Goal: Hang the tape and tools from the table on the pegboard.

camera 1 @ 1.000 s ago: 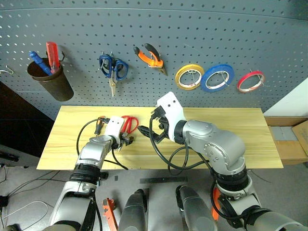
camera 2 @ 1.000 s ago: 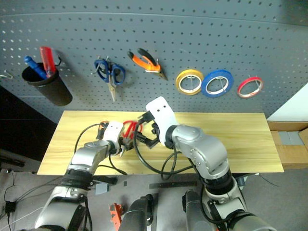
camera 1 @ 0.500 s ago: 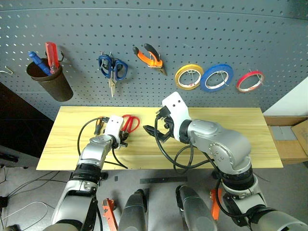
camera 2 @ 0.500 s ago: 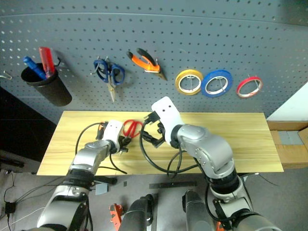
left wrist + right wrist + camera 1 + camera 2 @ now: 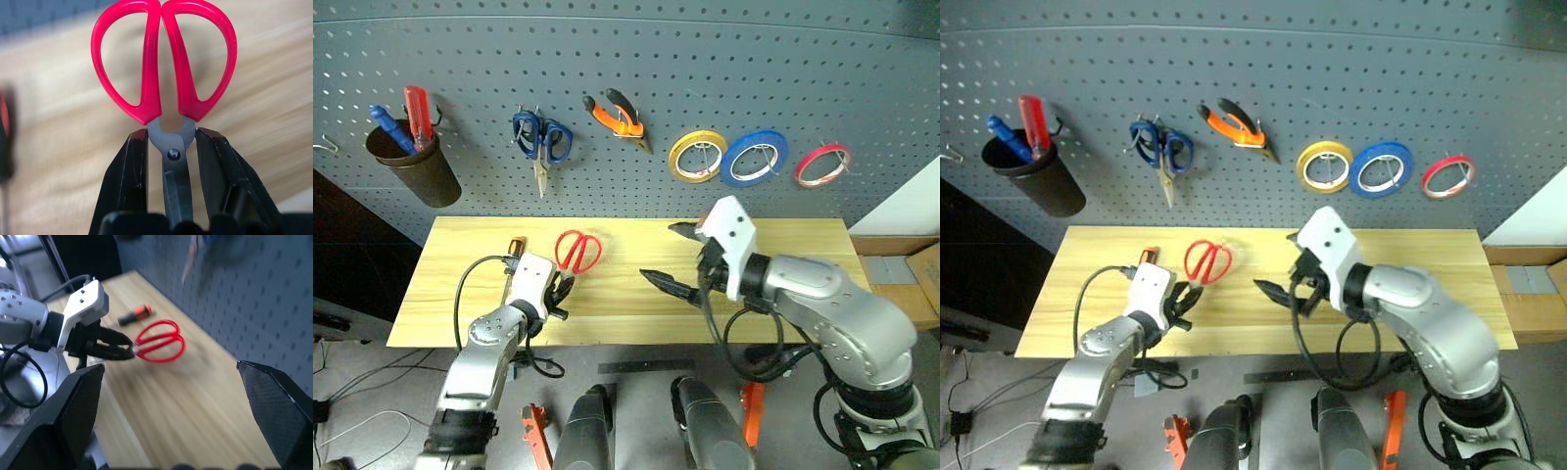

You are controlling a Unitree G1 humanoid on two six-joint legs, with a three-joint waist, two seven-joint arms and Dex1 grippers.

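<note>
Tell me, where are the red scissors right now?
The red scissors are in the left gripper, which grips their blades, above the table's left part, near the screwdriver.

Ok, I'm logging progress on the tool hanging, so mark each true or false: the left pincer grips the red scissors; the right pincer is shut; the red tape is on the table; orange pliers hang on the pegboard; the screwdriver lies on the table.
1. The left pincer grips the red scissors: true.
2. The right pincer is shut: false, it is open and holds nothing.
3. The red tape is on the table: false, it hangs on the pegboard.
4. The orange pliers hang on the pegboard: true.
5. The screwdriver lies on the table: true.
</note>
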